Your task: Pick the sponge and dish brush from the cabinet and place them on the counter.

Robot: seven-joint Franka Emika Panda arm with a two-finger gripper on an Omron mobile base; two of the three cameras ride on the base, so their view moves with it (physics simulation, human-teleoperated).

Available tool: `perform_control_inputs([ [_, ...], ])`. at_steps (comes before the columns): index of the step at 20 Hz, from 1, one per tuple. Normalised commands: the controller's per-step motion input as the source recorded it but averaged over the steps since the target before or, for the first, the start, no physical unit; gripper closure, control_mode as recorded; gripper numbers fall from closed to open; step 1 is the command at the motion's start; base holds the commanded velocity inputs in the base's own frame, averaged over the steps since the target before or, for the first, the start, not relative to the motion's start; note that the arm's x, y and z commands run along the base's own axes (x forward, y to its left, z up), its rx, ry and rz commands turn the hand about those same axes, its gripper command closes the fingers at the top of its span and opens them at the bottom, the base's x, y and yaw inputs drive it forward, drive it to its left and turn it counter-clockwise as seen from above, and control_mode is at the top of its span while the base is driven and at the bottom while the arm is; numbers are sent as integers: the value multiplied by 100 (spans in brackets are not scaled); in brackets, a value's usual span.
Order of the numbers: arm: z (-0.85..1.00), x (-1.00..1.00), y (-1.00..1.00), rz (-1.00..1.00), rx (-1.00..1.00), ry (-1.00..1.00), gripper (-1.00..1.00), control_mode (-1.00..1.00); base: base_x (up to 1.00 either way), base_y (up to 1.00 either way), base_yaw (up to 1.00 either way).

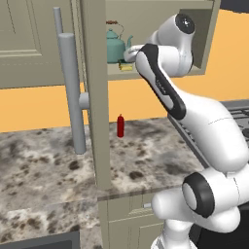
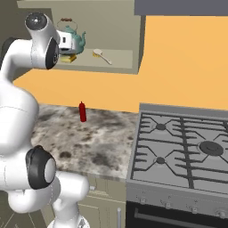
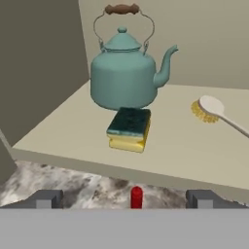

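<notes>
The sponge, yellow with a dark green top, lies on the beige shelf of the open cabinet, just in front of a teal kettle. The dish brush rests to its right, bristles down and pale handle running off to the right. My gripper is open and hovers in front of the shelf edge, its fingertips spread wide on either side of the sponge's line, a short way from it. From the right base view the sponge and brush sit beside my hand. The speckled counter lies below.
A teal kettle stands right behind the sponge. The open cabinet door with its long grey bar handle hangs left of the arm. A red bottle stands on the counter under the shelf. The stove is at the right.
</notes>
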Motion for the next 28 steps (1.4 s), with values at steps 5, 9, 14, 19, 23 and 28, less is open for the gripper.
perform_control_inputs([
  [5,-3,29,2,0,0,3,-100,-100,0,0,0],
  [9,-14,26,10,0,0,2,-100,-100,0,0,0],
  [14,-12,22,19,0,-1,2,-100,-100,0,0,0],
  [19,-10,21,12,0,0,2,-100,-100,0,0,0],
  [23,-1,32,3,0,0,1,-100,-100,0,0,0],
  [28,-2,34,0,0,0,1,-100,-100,0,0,0],
])
